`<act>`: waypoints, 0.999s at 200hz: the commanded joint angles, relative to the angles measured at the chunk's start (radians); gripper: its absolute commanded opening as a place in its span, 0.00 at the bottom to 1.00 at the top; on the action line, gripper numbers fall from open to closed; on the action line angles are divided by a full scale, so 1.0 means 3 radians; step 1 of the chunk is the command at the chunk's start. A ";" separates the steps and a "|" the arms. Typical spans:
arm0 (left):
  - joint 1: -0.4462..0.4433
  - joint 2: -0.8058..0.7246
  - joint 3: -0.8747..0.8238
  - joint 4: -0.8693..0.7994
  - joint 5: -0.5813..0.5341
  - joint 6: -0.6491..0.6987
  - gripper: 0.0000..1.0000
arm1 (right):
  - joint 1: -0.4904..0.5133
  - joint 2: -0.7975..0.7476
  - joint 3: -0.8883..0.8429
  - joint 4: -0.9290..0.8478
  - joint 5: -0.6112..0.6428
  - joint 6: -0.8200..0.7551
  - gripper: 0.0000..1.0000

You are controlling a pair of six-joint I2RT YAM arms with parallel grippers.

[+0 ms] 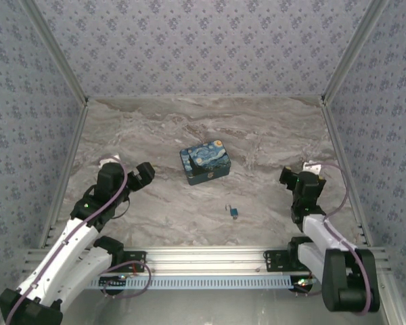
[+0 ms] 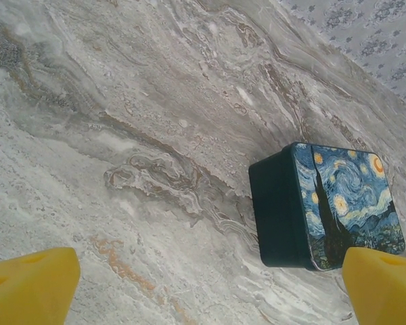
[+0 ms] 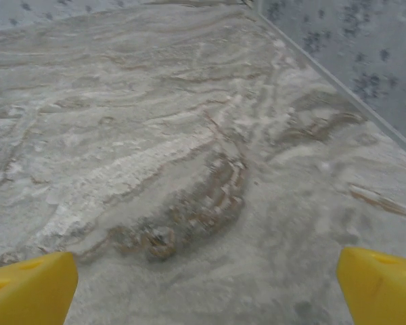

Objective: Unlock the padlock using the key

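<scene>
Yellow-tipped left gripper (image 2: pixel 210 291) and right gripper (image 3: pixel 206 288) spread wide and empty, tiny blue padlock (image 1: pixel 235 213) on veined grey marble tabletop (image 1: pixel 155 128), near glossy rectangular starry-night box (image 1: pixel 205 162)

Padlock (image 1: pixel 235 214) tiny in top view, shackle state unreadable. Key (image 1: pixel 226 208) mere dark speck beside it, shape unclear. Box (image 2: pixel 325 210) near corner hidden behind left tool (image 2: pixel 208 291) fingertip (image 2: pixel 382 288). Right tool (image 3: pixel 206 288) fingertips (image 3: pixel 27 288) cropped by bottom edge. Left arm (image 1: pixel 61 250) cut off at bottom-left corner.
</scene>
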 commanded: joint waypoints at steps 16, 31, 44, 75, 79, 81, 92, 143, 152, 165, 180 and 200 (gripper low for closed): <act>0.0037 -0.0042 0.0147 -0.0099 -0.0087 0.0087 1.00 | 0.0028 0.0582 0.0207 0.0848 -0.0518 -0.0424 1.00; 0.0063 -0.0040 0.0161 -0.0105 -0.0100 0.0127 1.00 | 0.0077 0.0818 0.0213 0.1182 -0.0609 -0.0641 1.00; 0.0097 -0.0028 0.0163 -0.0088 -0.0120 0.0183 0.99 | 0.0062 0.1072 0.0169 0.1497 -0.0603 -0.0636 1.00; 0.0226 0.0065 0.0203 -0.0106 -0.0289 0.0358 0.99 | 0.0042 0.1550 0.0129 0.2021 -0.0676 -0.0638 1.00; 0.0244 0.0083 0.0224 -0.0136 -0.0342 0.0376 1.00 | 0.0035 0.1531 0.0147 0.1962 -0.0687 -0.0638 1.00; 0.0252 0.0095 0.0239 -0.0154 -0.0370 0.0391 1.00 | 0.0032 0.1514 0.0160 0.1902 -0.0690 -0.0633 1.00; 0.0293 0.0141 0.0294 -0.0240 -0.0553 0.0469 0.99 | -0.0030 0.1477 0.0294 0.1594 -0.0749 -0.0585 1.00; 0.0305 0.0059 -0.0069 0.0376 -0.1170 0.1259 0.99 | -0.0075 0.1544 0.0712 0.0905 -0.0747 -0.0531 1.00; 0.0305 0.0045 -0.0164 0.0538 -0.1209 0.1384 1.00 | -0.0073 0.1548 0.0706 0.0909 -0.0751 -0.0531 1.00; 0.0310 0.0054 -0.0284 0.0758 -0.1337 0.1548 0.99 | -0.0076 0.1549 0.0709 0.0909 -0.0749 -0.0533 1.00; 0.0336 0.0123 -0.0428 0.1013 -0.1459 0.1770 0.99 | -0.0069 0.1552 0.0709 0.0909 -0.0746 -0.0534 1.00; 0.0502 0.0309 -0.0552 0.1228 -0.1460 0.1914 0.99 | -0.0071 0.1547 0.0710 0.0909 -0.0736 -0.0534 1.00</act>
